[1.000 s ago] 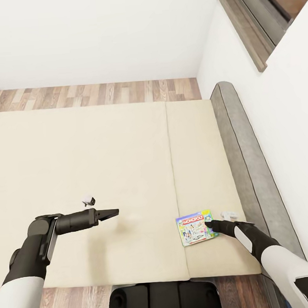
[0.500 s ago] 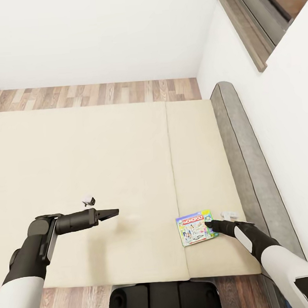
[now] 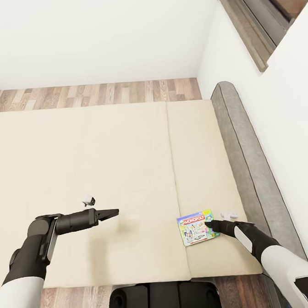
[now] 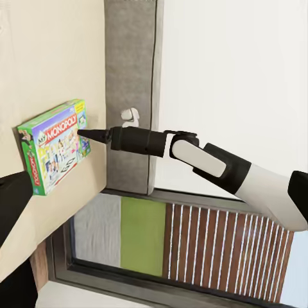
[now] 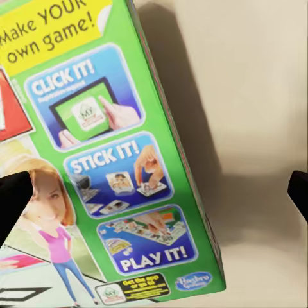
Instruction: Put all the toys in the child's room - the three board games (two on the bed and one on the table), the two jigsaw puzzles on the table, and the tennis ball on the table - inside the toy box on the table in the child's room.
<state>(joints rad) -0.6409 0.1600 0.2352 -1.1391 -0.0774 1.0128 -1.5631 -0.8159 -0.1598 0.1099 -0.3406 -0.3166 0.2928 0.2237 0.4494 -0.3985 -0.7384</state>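
While the board game [image 3: 195, 227] lies flat on the bed [image 3: 104, 166], near the foot edge and just right of the mattress seam, we get a good look at its green-bordered lid with the red Monopoly lettering and cartoon panels. Over in the right wrist view the board game [image 5: 109, 160] shows its "Click it", "Stick it" and "Play it" panels, with one dark fingertip [image 5: 13, 202] over the printed face and the other off past the box's edge, above the bare mattress, so the right gripper [image 3: 208, 224] is spread wide across that edge without closing on it. From the left wrist view, the right gripper [image 4: 83, 133] comes in as a thin black point right at the box's side, white forearm trailing behind. Now to the other side: the left gripper [image 3: 113, 213] hangs over the cream mattress well to the left of the game, pointing toward it, fingers spread wide apart, carrying nothing. Around them, a grey padded headboard [image 3: 246, 156] runs along the bed's right side against the white wall [image 3: 95, 34], and wood-plank floor [image 3: 99, 94] shows beyond the far edge.
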